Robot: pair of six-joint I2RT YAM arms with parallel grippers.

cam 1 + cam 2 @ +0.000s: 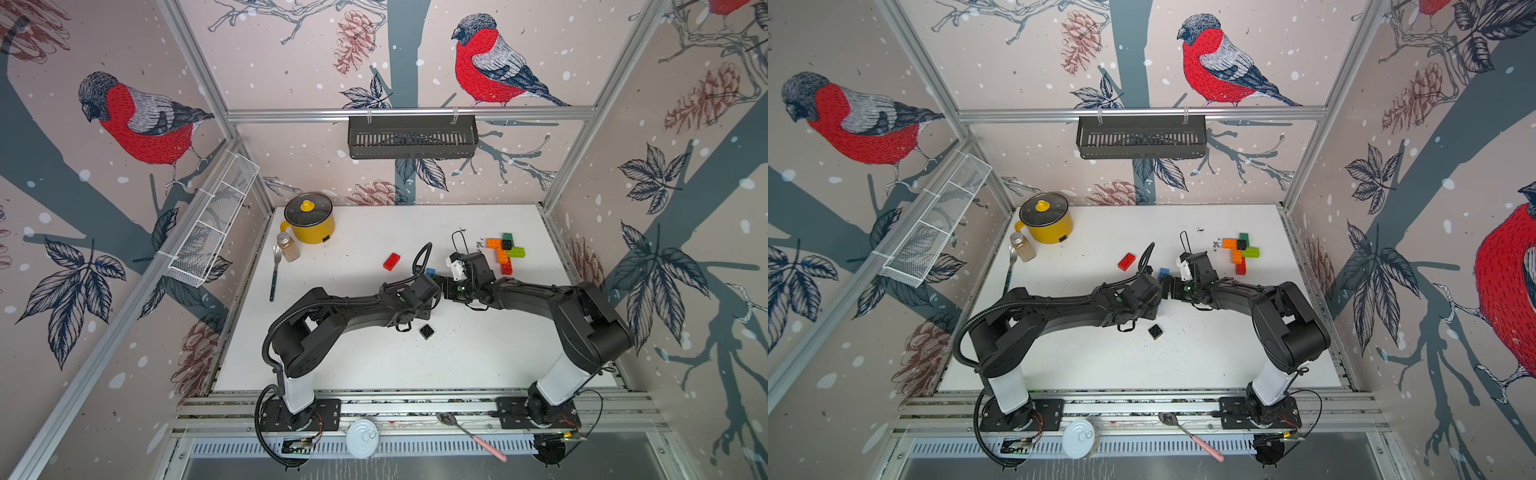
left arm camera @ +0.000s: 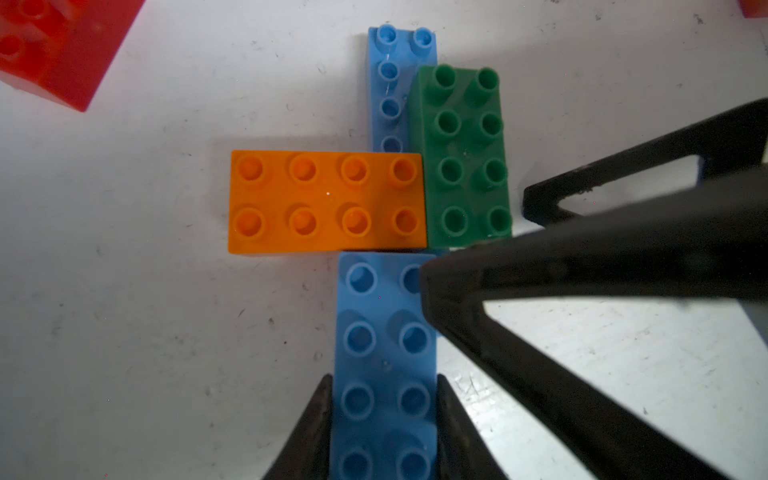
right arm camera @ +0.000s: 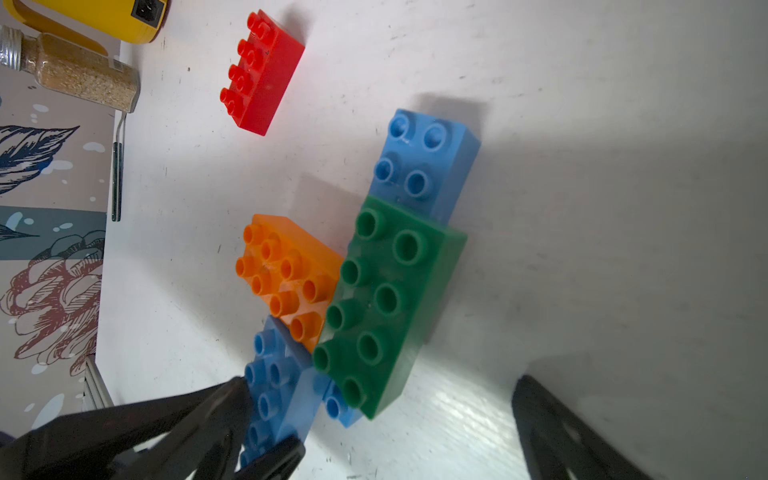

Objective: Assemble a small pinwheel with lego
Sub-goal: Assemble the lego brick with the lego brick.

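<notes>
lego bricks [image 3: 386, 299] include two blue [image 2: 384, 353], one orange [image 2: 326, 199], one green [image 2: 465, 166]; left gripper [image 2: 384, 382] grips blue, right gripper [image 2: 477, 243] wide.

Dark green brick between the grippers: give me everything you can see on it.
The dark green brick is an oblong of glossy plastic with two rows of four studs. It lies flat, studs up. It sits on a blue brick, whose end sticks out beyond it. Its long side lies against the short end of the orange brick. The right gripper stands open astride one end of it, with no contact visible.
</notes>
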